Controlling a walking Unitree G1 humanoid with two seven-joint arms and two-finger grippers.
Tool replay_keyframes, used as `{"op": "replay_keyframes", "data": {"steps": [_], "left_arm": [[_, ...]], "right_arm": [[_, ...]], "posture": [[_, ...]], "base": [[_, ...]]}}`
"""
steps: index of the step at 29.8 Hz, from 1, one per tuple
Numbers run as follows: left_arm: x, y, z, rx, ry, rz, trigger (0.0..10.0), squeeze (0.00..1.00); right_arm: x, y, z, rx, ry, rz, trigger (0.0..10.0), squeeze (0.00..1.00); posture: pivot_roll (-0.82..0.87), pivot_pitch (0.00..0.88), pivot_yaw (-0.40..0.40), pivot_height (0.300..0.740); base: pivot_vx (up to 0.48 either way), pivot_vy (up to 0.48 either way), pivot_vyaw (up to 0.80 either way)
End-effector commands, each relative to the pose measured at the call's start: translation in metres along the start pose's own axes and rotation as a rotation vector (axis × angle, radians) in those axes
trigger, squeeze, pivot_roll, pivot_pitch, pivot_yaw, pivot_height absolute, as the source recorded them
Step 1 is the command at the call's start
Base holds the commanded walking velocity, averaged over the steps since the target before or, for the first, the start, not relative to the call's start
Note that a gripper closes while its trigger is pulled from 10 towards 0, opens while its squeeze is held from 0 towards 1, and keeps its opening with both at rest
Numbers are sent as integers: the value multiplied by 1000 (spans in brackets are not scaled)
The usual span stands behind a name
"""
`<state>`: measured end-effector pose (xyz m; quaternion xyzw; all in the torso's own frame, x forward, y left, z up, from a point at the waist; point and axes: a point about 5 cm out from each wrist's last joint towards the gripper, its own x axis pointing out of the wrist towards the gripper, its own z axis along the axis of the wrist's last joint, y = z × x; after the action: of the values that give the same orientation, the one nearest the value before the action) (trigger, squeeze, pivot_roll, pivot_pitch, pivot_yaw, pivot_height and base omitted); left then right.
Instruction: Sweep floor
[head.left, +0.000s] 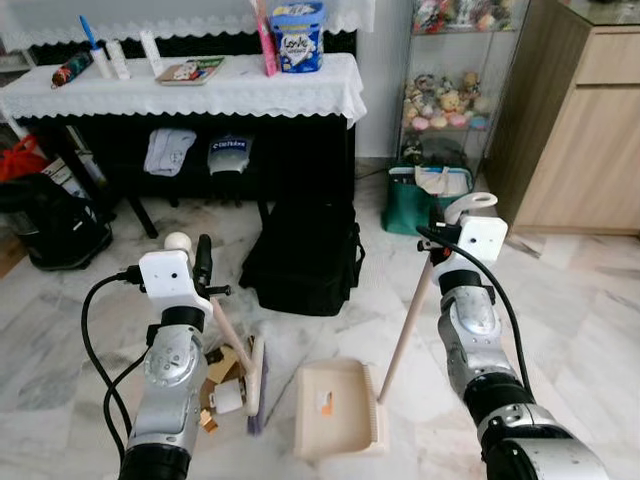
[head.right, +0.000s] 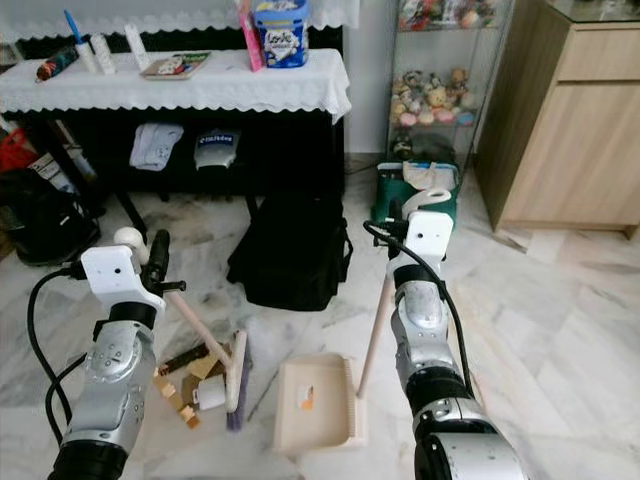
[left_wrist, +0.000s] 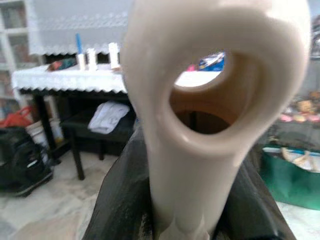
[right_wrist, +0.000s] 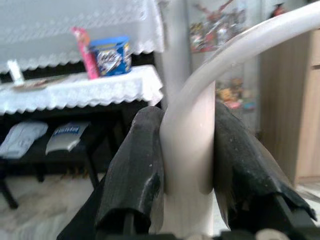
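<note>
The left hand (head.right: 152, 262) is clenched on the handle of the broom (head.right: 237, 378), whose head rests on the marble floor (head.right: 560, 330) against a small heap of cardboard scraps and paper litter (head.right: 195, 388). Just right of that heap lies the cream dustpan (head.right: 312, 402), with what looks like one small scrap already inside. The right hand (right_wrist: 185, 150) grips the dustpan's long upright handle, so I judge most of the pile is not yet swept in.
</note>
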<state>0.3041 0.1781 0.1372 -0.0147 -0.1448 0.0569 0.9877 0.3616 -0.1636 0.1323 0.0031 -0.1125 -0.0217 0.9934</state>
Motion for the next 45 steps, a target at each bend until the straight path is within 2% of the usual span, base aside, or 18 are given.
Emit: {"op": "replay_keyframes", "data": {"steps": [1,22,37,41,45], "left_arm": [[3,3,8,10,-34,3,10000,0],[3,7,9,19,-42,19,10000,0],[2,9,9,23,-40,33,10000,0],[2,9,8,22,-38,33,10000,0],[2,9,8,23,-36,34,10000,0]], "right_arm": [[5,8,9,23,-41,18,10000,0],[5,6,9,31,-45,9,10000,0],[5,6,9,33,-42,17,10000,0],[5,7,9,9,-42,26,10000,0],[4,10,10,-11,-50,45,10000,0]], "posture": [[11,13,84,740],[9,16,83,740],[6,18,81,740],[6,18,80,740],[6,16,81,740]], "base": [[319,0,0],[315,0,0],[0,0,0],[202,0,0],[304,0,800]]}}
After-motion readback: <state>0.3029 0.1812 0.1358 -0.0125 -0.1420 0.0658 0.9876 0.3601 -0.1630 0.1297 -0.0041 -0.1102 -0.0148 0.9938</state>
